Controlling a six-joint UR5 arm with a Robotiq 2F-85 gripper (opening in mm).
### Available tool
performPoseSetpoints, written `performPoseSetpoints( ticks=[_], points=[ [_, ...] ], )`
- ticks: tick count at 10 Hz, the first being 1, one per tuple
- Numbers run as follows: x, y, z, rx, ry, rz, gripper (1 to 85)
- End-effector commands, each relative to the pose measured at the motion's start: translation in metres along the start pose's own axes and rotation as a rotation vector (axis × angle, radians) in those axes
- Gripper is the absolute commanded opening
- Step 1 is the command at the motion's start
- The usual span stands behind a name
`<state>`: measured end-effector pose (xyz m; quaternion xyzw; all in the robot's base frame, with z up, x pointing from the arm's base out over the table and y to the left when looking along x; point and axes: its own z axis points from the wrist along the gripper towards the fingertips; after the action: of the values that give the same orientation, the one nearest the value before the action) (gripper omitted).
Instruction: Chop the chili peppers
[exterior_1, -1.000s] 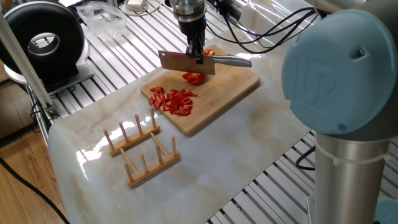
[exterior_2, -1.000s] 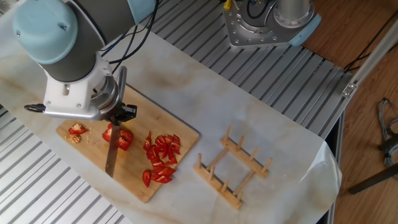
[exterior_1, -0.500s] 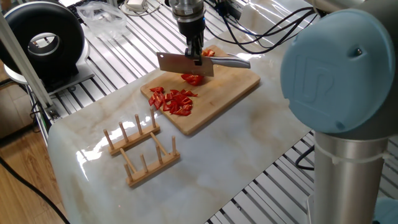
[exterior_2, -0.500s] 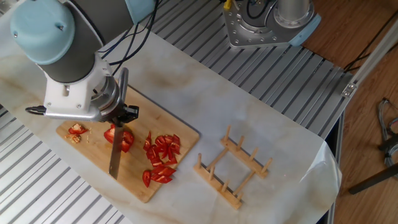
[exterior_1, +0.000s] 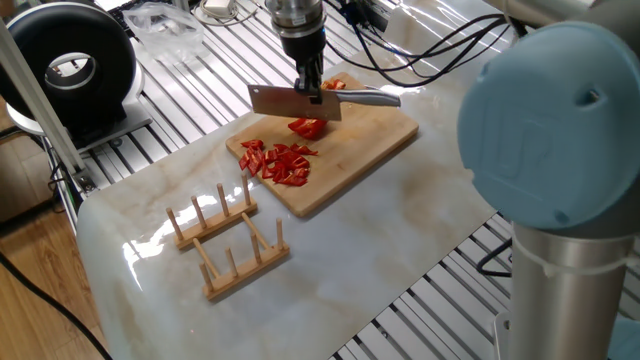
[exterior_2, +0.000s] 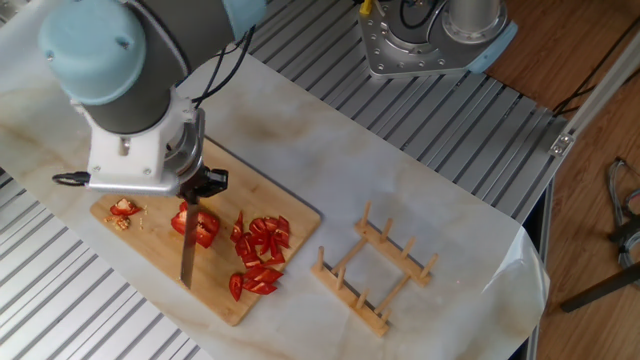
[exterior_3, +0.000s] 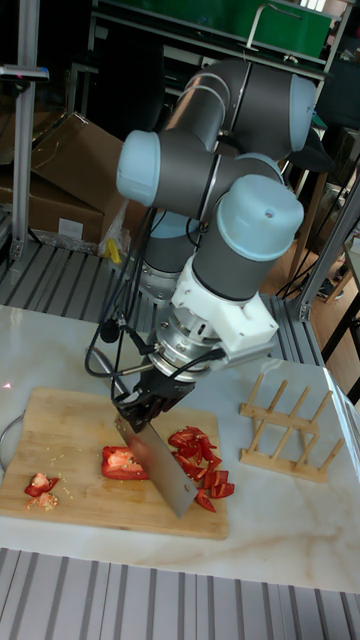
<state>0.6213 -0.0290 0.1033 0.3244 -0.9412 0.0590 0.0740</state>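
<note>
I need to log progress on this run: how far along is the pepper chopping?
Mostly done: a pile of cut pieces lies on the cutting board. In hand: the pincer grips the cleaver, raised over one larger uncut pepper chunk. Left: that chunk; the small scrap with seeds at the board's far end looks discarded.

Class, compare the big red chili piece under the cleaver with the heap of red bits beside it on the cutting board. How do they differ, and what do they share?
The big chili piece is one uncut chunk; the heap of bits is many small slices. The chunk lies right at the cleaver blade held in the hand; the heap lies apart from the blade, nearer the wooden rack. Both are glossy red and rest on the cutting board.
</note>
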Motion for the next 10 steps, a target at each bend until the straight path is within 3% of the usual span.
performPoseSetpoints(
  ticks=[1, 3, 6, 7, 9, 10],
  points=[
    [0.016, -0.001, -0.011, 0.026, -0.006, 0.012, 1.3],
    [0.018, 0.000, -0.011, 0.005, -0.026, 0.029, 1.3],
    [0.002, 0.007, -0.012, -0.025, -0.083, 0.056, 1.3],
    [0.004, 0.002, -0.011, -0.007, -0.077, 0.060, 1.3],
    [0.005, 0.003, -0.011, -0.010, -0.074, 0.062, 1.3],
    [0.003, 0.011, -0.012, -0.040, -0.078, 0.078, 1.3]
  ],
)
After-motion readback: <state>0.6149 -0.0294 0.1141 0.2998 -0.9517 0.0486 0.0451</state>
